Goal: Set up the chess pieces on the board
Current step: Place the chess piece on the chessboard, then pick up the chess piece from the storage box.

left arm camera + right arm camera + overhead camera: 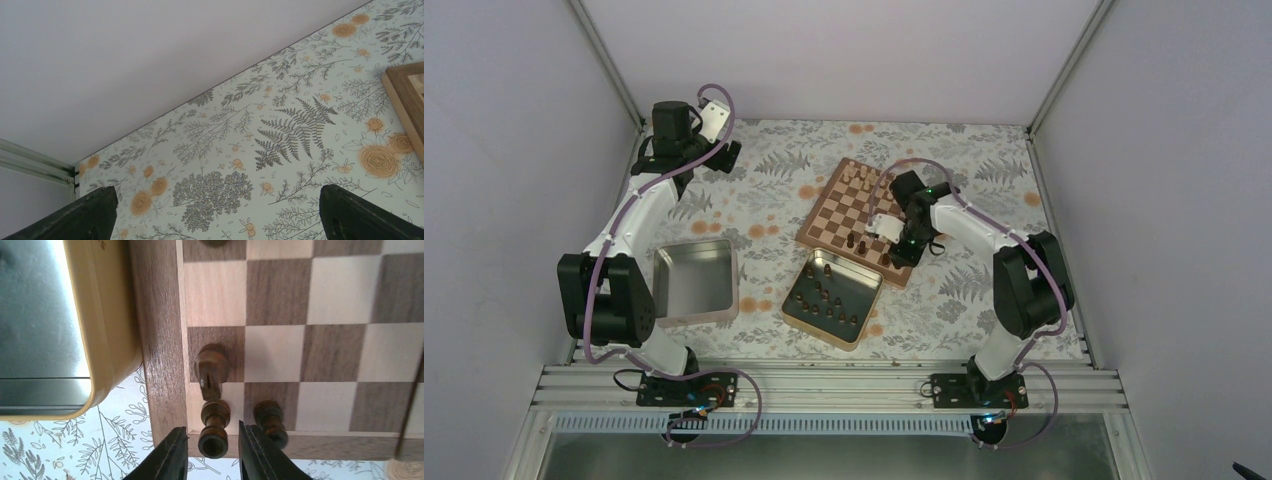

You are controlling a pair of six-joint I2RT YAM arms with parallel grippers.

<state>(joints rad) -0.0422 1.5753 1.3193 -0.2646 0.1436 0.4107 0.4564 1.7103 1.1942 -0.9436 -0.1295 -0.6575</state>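
Presently the right gripper [212, 442] stands low over the board [330, 350], at the bottom of the wrist view. Its jaws are slightly parted and straddle an upright dark chess piece [215, 425]. A thin gap shows on each side of that piece, so it is not clamped. The piece stands on a light square in the edge row, beside the board's brown border. A second dark piece [212, 367] stands on the dark square just above it in the frame. A third dark piece [269, 419] stands one square to the right, partly hidden by the right-hand finger [255, 455].

Seen from overhead, the board lies at an angle in the centre of the frame, with pale pieces [861, 175] along its upper edge. A tin [818, 333] just beside the board's lower-left edge holds more dark pieces [824, 297]. A second tin [696, 285] lies at left centre.

The left gripper [215, 217] is at the upper left of the overhead frame. Its fingertips [90, 215] are spread wide over the flowered worktop [280, 150].
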